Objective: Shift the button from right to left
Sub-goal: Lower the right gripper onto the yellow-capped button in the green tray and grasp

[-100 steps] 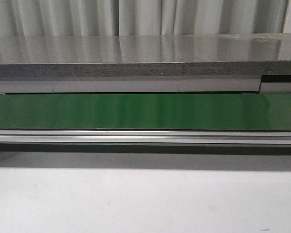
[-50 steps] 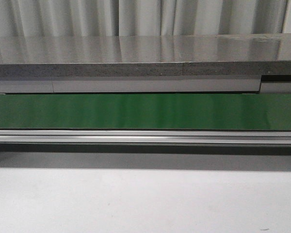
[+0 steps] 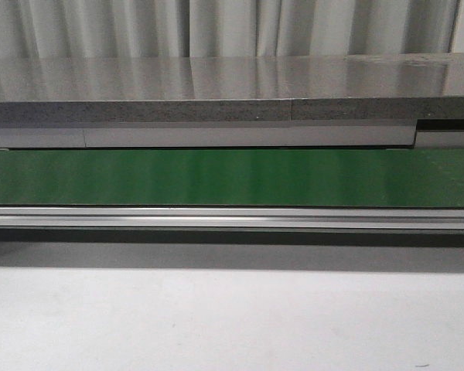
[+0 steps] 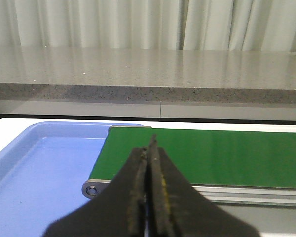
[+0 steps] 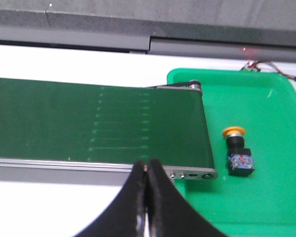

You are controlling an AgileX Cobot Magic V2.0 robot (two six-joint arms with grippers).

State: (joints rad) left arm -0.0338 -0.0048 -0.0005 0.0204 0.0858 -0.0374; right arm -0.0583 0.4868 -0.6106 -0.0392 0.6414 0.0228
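A white worktop (image 3: 232, 317) fills the near part of the front view, with a grey stone-look counter (image 3: 216, 93) behind it and pale curtains (image 3: 216, 27) at the back. Across the middle runs a long green conveyor belt (image 3: 232, 178) in a silver frame, nothing riding on it. At the belt's left end a blue tray (image 4: 34, 173) sits under the roller; at its right end a green tray (image 5: 256, 197) does the same. The left end effector (image 4: 149, 197) hovers near the belt's left end, its two dark fingers pressed together and gripping nothing. The right end effector (image 5: 146, 197) hangs near the belt's right end, likewise closed and empty. The button (image 5: 237, 150) lies tipped on its side in the green tray, just beside the belt's end, yellow-orange cap pointing away from the fingers, black body with red and blue marks nearer them
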